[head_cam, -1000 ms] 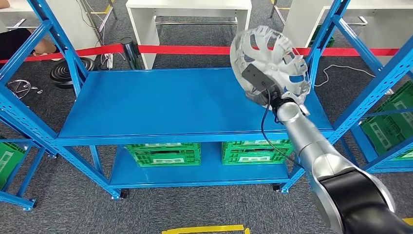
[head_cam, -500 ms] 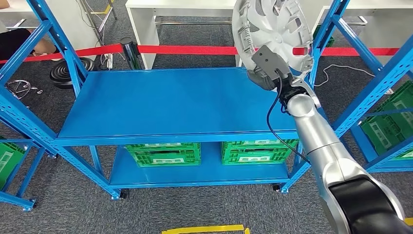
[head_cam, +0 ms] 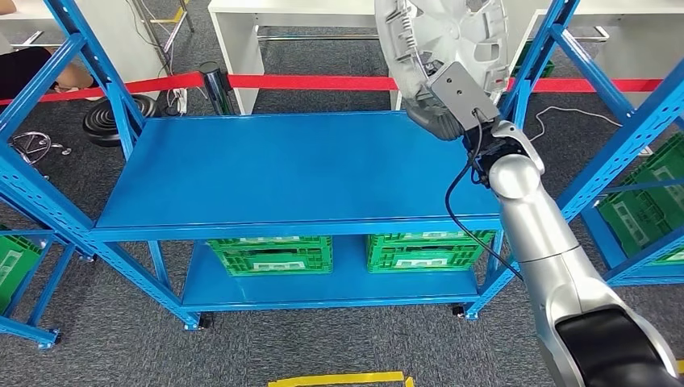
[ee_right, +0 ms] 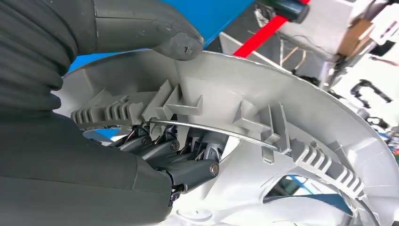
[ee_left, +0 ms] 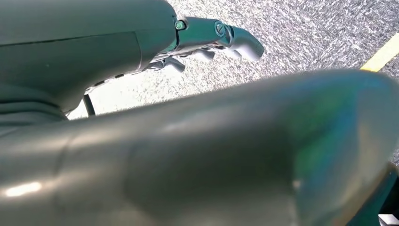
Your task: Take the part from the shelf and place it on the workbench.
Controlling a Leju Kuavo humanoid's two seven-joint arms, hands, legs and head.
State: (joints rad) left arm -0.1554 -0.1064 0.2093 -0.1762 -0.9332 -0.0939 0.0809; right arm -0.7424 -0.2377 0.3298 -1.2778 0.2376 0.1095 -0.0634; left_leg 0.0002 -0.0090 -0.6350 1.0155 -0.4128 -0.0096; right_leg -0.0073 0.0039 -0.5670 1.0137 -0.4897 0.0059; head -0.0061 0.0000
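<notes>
Right hand clamped on hubcap rim, held high at 1 o'clock above the blue shelf. Keep grip firm; avoid the uprights. Left hand hangs slack, holding nothing.

Two green crates and side by side on the blue rack's lower level. More green crates in the rack at right, another at the left edge. Red barrier tape strung across behind, fixed at a black post. White benches beyond the tape. Black round base on grey carpet at left, small metal ring near it. Yellow floor tape at bottom. White cable on floor at right.
</notes>
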